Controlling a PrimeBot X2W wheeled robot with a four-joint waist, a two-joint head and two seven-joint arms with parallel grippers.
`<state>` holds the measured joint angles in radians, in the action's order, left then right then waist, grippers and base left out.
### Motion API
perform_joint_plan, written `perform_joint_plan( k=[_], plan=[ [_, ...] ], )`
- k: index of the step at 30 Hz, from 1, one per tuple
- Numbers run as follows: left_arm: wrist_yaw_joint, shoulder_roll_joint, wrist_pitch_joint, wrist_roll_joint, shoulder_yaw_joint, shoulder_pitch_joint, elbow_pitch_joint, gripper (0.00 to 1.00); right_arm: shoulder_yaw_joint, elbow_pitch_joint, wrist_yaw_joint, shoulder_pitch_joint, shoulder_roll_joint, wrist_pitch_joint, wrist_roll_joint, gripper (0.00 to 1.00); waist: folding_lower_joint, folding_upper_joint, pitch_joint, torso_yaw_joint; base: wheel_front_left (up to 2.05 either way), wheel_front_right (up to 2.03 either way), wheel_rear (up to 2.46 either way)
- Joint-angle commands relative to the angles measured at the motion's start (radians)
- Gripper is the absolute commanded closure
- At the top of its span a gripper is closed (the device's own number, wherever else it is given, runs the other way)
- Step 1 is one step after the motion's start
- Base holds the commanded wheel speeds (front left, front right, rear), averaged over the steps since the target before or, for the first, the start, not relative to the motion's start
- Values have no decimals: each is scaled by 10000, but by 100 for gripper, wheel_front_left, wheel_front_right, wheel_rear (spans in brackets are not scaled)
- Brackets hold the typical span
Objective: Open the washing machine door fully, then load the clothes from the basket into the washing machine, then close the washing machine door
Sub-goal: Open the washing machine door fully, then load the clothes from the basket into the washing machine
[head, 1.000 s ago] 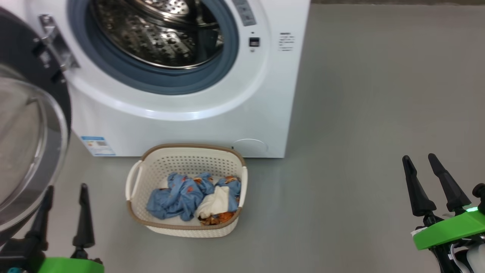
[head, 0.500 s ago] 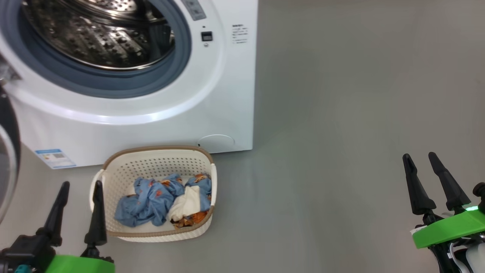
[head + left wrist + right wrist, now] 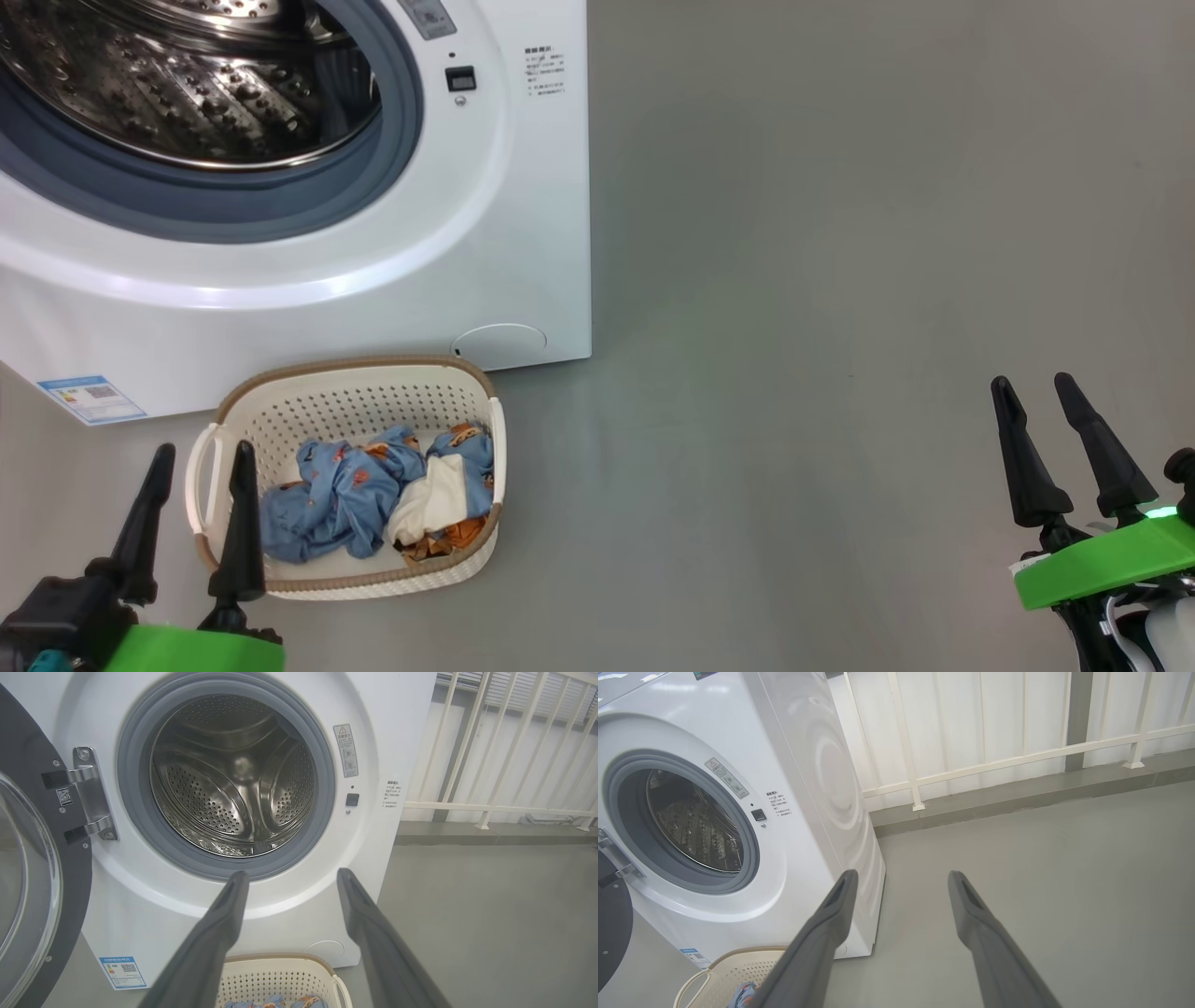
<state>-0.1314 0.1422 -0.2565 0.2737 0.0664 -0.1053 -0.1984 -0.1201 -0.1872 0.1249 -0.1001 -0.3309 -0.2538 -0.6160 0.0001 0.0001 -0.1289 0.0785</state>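
A: Door status?

B: The washing machine door (image 3: 28,872) is hanging swung out to the left on its hinge (image 3: 91,793), well clear of the opening. I'm reading the first step as done.

A: And the load?

B: Nothing is showing in the drum (image 3: 233,779), just bare perforated steel inside the grey gasket (image 3: 135,812). The clothes (image 3: 345,495) are lying bunched in the basket (image 3: 355,362): blue with orange print, and a cream piece toward the right. The basket is sitting on the floor (image 3: 840,373) just in front of the washing machine (image 3: 523,233), below the opening. So loading is not yet begun, and closing is waiting behind it.

A: End effectors?

B: The left end effector (image 3: 203,451) is hovering with its fingers spread wide, gripping nothing. In the head view its tips are overlapping the basket's near-left corner, and I'm not able to tell whether it is above the basket or short of it. The right end effector (image 3: 1032,383) is likewise gaping and empty, well apart over bare floor.

A: Any writing?

B: No brand name is showing. A blue label sticker (image 3: 91,399) low on the front is carrying a QR code, with print too small to read. A grey warning sticker (image 3: 345,750) with a triangle is sitting beside the opening. A small text block (image 3: 394,794) is also proving unreadable.
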Motion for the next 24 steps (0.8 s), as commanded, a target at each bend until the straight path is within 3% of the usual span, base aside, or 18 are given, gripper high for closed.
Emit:
perform_joint_plan(
  k=[1,12,24],
  plan=[
    [8,273,-53,123,285,-375,189,0,-90,234,58,-256,-196,-80,36,0,-1,-1,23,-8,0,0,0],
    [8,380,-53,467,37,-362,80,0,-186,261,58,-309,-230,-80,41,0,-1,-1,4,-93,12,-45,33],
    [8,516,-53,586,-101,-411,71,0,-248,252,58,-383,-206,-80,30,0,-1,-1,-86,-61,85,-219,134]
  ],
)
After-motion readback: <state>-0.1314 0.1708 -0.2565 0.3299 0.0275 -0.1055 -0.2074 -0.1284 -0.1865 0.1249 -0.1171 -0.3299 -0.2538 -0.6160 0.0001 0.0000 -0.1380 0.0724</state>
